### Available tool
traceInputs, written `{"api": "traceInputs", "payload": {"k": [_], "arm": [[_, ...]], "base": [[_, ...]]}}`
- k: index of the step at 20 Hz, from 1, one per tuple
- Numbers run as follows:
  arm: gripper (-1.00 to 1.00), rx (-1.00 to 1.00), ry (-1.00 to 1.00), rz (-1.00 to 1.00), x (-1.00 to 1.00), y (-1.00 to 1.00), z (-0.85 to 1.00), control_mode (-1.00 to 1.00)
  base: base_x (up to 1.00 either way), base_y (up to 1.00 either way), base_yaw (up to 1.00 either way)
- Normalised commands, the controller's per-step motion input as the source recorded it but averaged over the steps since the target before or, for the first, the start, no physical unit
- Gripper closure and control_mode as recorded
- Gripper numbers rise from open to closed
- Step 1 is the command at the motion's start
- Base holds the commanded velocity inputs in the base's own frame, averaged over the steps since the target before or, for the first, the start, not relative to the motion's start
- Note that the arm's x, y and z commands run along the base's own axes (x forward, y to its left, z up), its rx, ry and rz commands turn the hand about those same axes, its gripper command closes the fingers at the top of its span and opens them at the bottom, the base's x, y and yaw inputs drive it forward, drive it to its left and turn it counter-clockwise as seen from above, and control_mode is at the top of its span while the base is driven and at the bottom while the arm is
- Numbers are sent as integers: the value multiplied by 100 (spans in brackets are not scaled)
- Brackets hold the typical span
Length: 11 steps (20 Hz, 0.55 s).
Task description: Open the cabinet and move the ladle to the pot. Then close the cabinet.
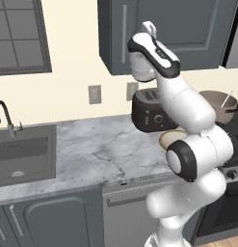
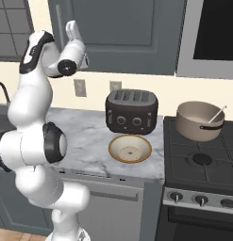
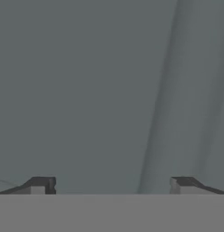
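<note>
Right under my lens, my tool [image 3: 111,185] is standing with its jaws spread wide and gripping nothing, hovering close against the grey door of the cabinet [image 2: 132,33], which is looking shut. With the ladle [image 2: 216,114] already leaning in the pot [image 2: 199,121] on the stove beside the table [image 2: 85,136], I am judging the job to be at its closing end, or just past it. Next I am needing only to check the door is flush near its handle [image 1: 124,34], then back away
</note>
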Motion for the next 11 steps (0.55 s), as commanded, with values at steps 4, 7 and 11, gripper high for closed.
{"api": "traceInputs", "payload": {"k": [4, 7, 11], "arm": [[-100, 0, 5, -4, 82, 31, 0, -100], [-100, 0, 6, -4, 80, 25, 0, -100], [-100, 0, 11, -2, 65, 12, 2, -100]], "base": [[0, 0, 0], [0, 0, 0], [0, 0, 0]]}}
